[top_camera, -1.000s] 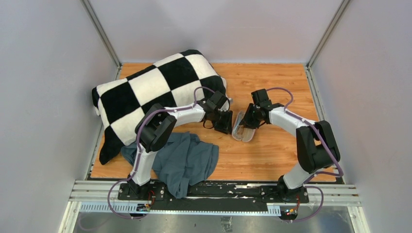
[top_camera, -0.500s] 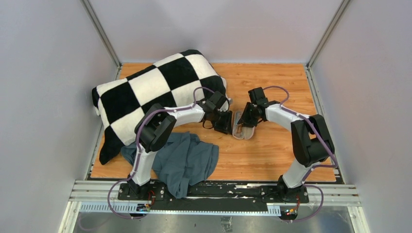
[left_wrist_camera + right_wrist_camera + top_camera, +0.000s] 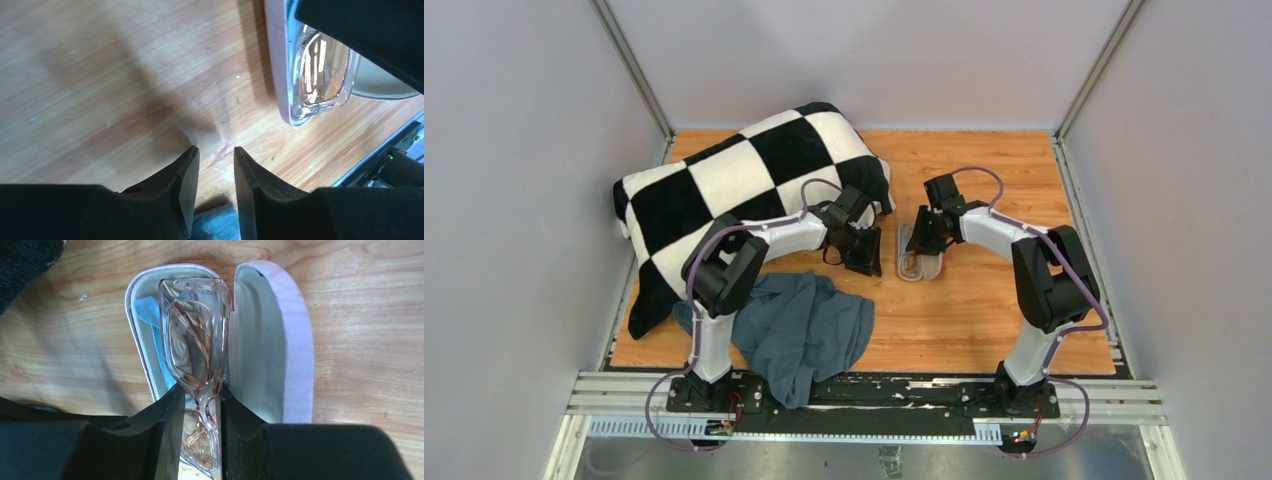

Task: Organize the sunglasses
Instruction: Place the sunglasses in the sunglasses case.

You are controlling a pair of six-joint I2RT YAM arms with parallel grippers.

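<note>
While right pincer [image 3: 197, 405] clamps sunglasses [image 3: 195, 340] within the case rim [image 3: 301, 330], left pincer [image 3: 215, 148] stands empty, parted.

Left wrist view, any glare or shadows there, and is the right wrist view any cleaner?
Left wrist view: white glare streaks on the sunglasses lens, a broad soft shadow across the table. Right wrist view: even light, sunglasses sharp, no strong glare.
</note>
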